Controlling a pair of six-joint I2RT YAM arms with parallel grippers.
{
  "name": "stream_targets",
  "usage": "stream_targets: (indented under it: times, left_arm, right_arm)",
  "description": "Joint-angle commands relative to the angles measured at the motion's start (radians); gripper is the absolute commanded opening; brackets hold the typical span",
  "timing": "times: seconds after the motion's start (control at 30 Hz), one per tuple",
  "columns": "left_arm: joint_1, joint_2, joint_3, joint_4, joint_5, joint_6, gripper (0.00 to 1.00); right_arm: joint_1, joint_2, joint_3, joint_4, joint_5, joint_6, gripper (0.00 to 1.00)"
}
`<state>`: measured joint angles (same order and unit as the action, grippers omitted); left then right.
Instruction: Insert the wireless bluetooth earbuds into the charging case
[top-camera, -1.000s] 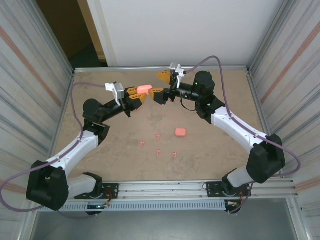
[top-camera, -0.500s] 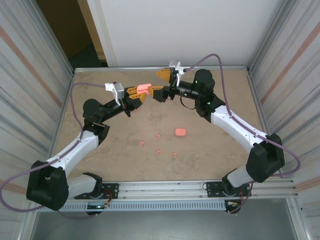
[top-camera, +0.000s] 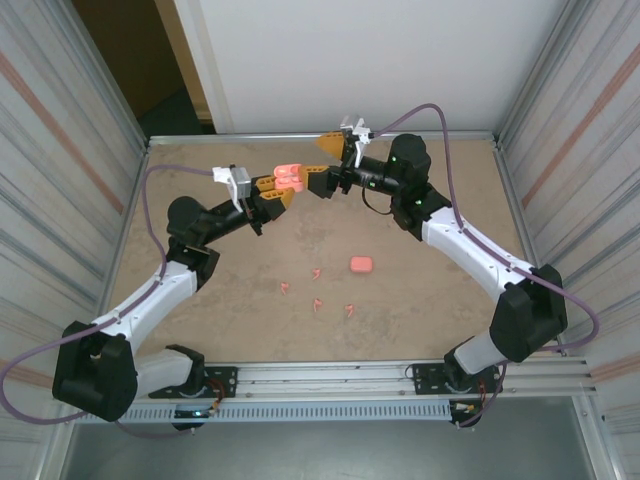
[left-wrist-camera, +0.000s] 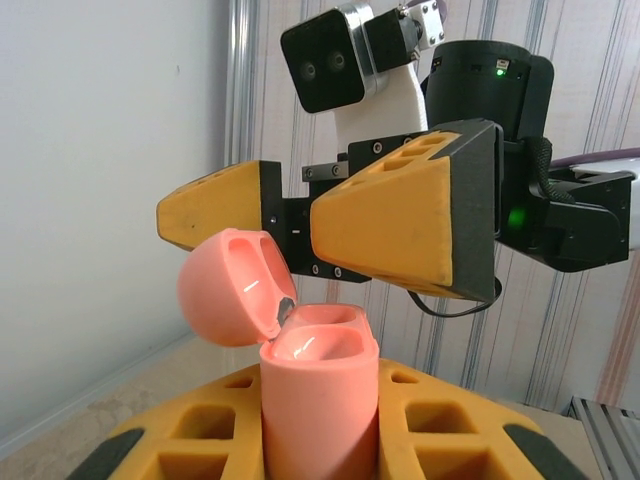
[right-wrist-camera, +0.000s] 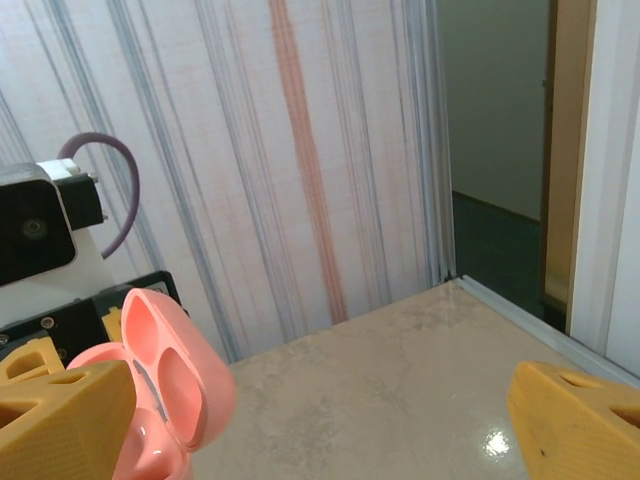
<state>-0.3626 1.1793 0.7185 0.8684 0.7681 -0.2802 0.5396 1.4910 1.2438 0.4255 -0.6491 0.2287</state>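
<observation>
My left gripper (top-camera: 279, 188) is shut on a pink charging case (top-camera: 290, 175), held upright above the back of the table. The case (left-wrist-camera: 320, 400) has its lid (left-wrist-camera: 230, 285) hinged open, and both wells look empty. My right gripper (top-camera: 322, 166) is open, with its yellow fingers (left-wrist-camera: 410, 225) just behind and beside the lid. From the right wrist the lid (right-wrist-camera: 175, 375) shows next to that gripper's left finger (right-wrist-camera: 60, 405). Several tiny salmon-pink earbuds (top-camera: 317, 272) lie scattered on the table (top-camera: 440, 300), well below both grippers.
A second pink case (top-camera: 361, 264), closed, lies on the table right of the earbuds. Striped walls (top-camera: 60, 150) close in both sides, and a white panel stands at the back. A dark doorway (right-wrist-camera: 495, 150) opens at the back left corner.
The right gripper has barely moved beside the held case, and the case's lid has gone from closed to open. The left arm has barely moved.
</observation>
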Motion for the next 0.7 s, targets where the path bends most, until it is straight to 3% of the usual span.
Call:
stream_targets:
  times: [0.0, 0.13, 0.67]
  left_arm:
    - [-0.004, -0.042, 0.011, -0.022, -0.004, 0.035, 0.00]
    - [-0.004, -0.069, 0.001, -0.073, -0.056, 0.057, 0.00]
    - [-0.003, -0.227, -0.056, -0.186, -0.133, 0.143, 0.00]
  right_arm:
    - [-0.010, -0.027, 0.019, 0.004, -0.012, 0.020, 0.95]
    - [-0.016, -0.071, -0.006, -0.031, -0.013, 0.006, 0.95]
    - [-0.026, -0.208, -0.107, -0.446, 0.120, -0.027, 0.92]
